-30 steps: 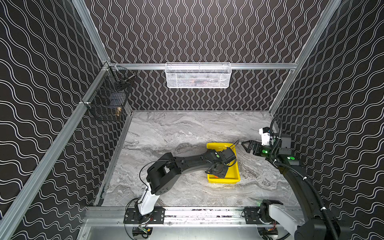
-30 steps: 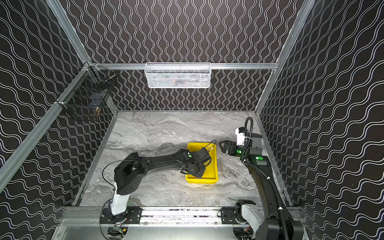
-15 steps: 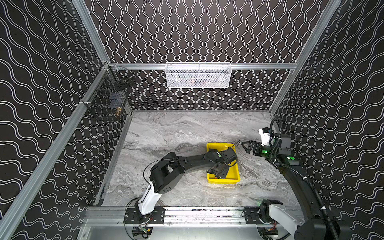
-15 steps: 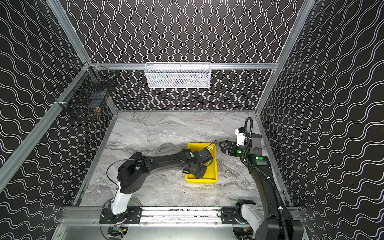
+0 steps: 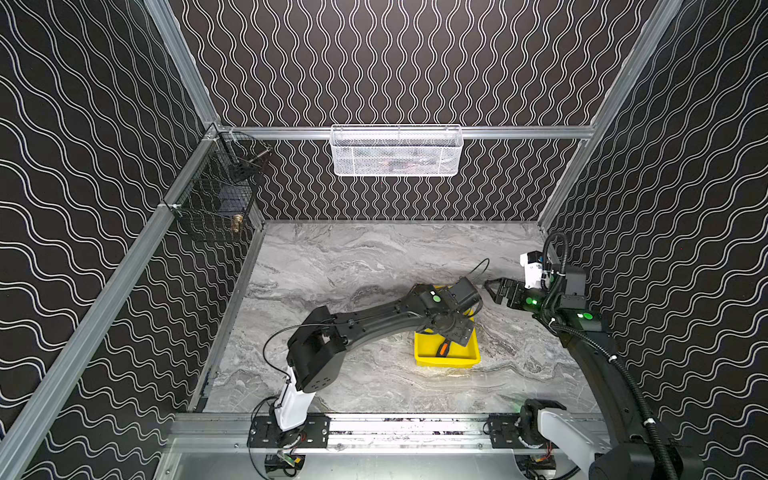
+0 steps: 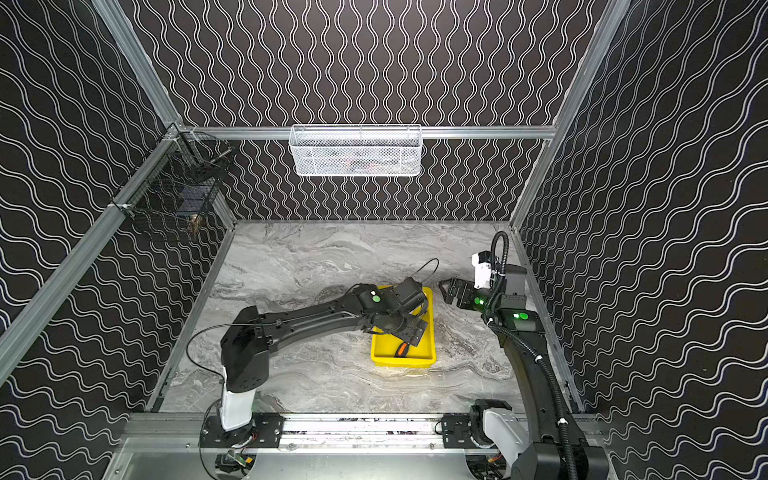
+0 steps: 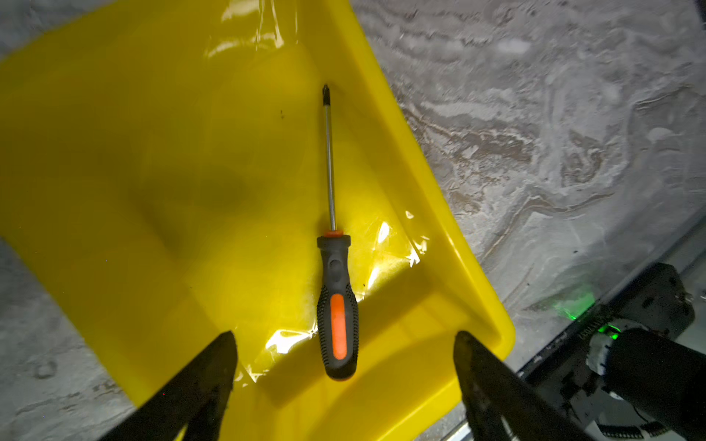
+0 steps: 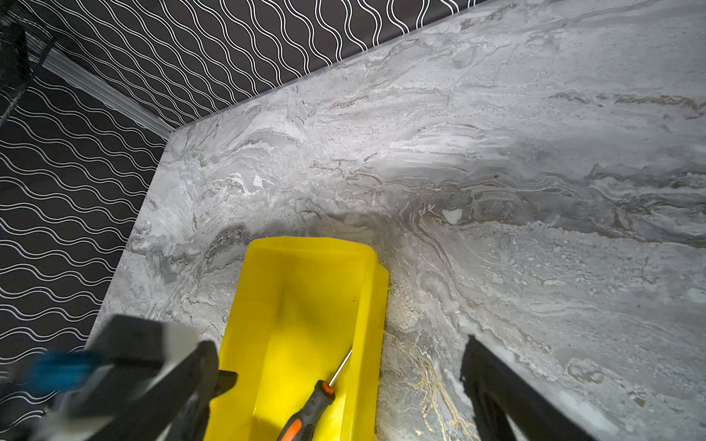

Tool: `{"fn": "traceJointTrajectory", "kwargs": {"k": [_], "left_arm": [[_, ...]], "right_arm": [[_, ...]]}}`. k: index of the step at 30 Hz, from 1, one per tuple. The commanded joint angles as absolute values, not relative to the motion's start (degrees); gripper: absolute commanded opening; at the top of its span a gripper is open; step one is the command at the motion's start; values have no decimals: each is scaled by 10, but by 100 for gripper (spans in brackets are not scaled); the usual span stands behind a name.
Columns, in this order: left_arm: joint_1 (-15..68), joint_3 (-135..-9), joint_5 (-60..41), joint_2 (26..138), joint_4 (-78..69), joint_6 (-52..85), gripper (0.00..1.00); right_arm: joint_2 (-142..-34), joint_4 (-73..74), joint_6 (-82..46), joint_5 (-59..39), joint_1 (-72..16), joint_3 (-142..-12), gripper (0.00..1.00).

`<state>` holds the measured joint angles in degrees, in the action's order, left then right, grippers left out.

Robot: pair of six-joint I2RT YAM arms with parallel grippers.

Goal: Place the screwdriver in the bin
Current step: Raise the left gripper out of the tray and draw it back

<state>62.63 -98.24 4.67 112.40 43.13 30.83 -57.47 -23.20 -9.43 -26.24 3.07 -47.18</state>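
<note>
Marble bench (image 5: 353, 257): I'm watching left gripper (image 7: 344, 334) spreading wide, empty; screwdriver (image 7: 336, 290), just released, lying flat inside yellow bin (image 7: 133, 172). Task looking done.

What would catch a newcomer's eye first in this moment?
The bright yellow tray, right of centre on the grey marble table in both top views, stands out most. A screwdriver with a black-and-orange handle lies flat inside it, near one long wall, and the left gripper hangs just above with jaws wide open, holding nothing. A white mesh basket hangs on the back wall.
</note>
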Motion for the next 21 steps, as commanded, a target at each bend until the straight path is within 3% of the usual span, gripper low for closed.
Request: {"fn": "traceJointTrajectory", "kwargs": {"k": [1, 15, 21], "left_arm": [[617, -991, 72, 1091, 436, 257, 97], [445, -825, 15, 857, 284, 131, 99], [434, -747, 114, 775, 213, 92, 99]], "right_arm": [[-575, -229, -97, -270, 31, -477, 99], [-566, -196, -139, -256, 31, -506, 99], [-548, -156, -163, -229, 31, -497, 99]]}}
